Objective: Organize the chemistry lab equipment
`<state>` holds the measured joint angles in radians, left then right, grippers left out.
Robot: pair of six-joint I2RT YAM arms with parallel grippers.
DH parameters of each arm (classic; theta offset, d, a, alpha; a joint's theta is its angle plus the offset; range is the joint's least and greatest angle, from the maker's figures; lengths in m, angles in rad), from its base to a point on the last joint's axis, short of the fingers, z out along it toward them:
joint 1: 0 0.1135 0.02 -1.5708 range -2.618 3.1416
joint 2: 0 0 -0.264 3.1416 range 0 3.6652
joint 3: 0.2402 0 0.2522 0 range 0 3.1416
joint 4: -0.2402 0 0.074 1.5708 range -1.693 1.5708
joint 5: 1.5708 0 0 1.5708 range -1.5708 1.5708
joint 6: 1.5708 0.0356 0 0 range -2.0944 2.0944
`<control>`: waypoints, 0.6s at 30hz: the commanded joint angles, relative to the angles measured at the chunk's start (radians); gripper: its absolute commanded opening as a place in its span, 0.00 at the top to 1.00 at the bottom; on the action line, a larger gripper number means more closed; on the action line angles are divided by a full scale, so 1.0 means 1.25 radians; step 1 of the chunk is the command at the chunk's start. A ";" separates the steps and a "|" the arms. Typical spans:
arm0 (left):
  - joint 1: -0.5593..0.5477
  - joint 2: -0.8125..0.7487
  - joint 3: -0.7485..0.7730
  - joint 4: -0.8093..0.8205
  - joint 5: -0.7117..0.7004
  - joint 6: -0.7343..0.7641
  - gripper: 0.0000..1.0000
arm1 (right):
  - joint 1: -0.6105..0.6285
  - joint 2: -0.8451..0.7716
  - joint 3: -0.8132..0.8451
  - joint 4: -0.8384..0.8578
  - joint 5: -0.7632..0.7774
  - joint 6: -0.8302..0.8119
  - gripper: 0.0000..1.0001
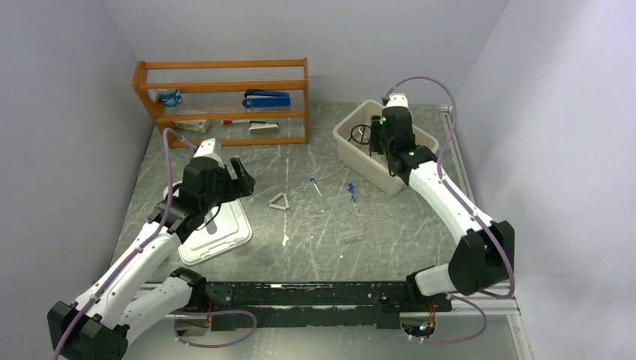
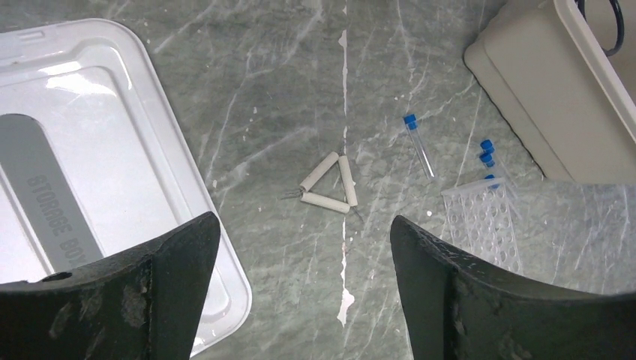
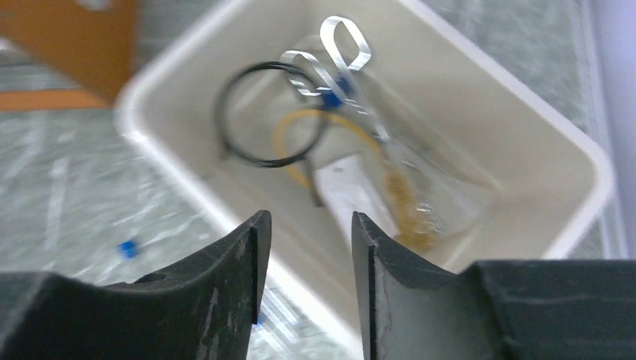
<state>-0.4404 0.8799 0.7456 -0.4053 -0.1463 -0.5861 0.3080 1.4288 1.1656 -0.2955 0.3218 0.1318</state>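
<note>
On the left, the left gripper point(image 2: 300, 225) hangs wide open and empty over the table point(image 2: 285, 75), beside a white lid point(image 2: 112, 112); to its right lies the triangle point(image 2: 328, 184), then the clear rack point(image 2: 487, 225) with blue-capped tubes point(image 2: 418, 142) loose beside it; farther on, the right gripper point(image 3: 307, 221) is parted, holding nothing, above the beige bin point(image 3: 525, 97), which contains the black ring point(image 3: 223, 112), metal tongs point(image 3: 306, 71), amber tubing point(image 3: 352, 126) and a white packet point(image 3: 349, 187); the orange shelf point(image 1: 225, 66) stands at the back.

Right gripper point(image 3: 309, 225) jaws parted, nothing between, above the near wall of a beige bin point(image 3: 592, 161). View blurred. Inside: black wire ring point(image 3: 220, 116), amber tubing point(image 3: 341, 118) looped under it, metal tongs point(image 3: 311, 71), white packet point(image 3: 345, 187). Blue-capped item point(image 3: 129, 247) on the marbled table point(image 3: 60, 187) outside.
</note>
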 commanded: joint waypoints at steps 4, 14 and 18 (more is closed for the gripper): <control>-0.001 -0.013 0.103 -0.065 -0.110 0.062 0.09 | 0.178 -0.051 -0.009 0.049 -0.093 0.017 0.51; -0.001 -0.063 0.208 -0.145 -0.258 0.135 0.04 | 0.380 0.050 -0.060 0.114 -0.095 0.137 0.51; -0.001 -0.072 0.206 -0.140 -0.258 0.135 0.04 | 0.429 0.154 -0.023 0.100 -0.140 0.202 0.53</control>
<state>-0.4404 0.7971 0.9836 -0.5518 -0.4198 -0.4473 0.7952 1.5364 1.1057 -0.1814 0.1940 0.2867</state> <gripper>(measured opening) 0.962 0.484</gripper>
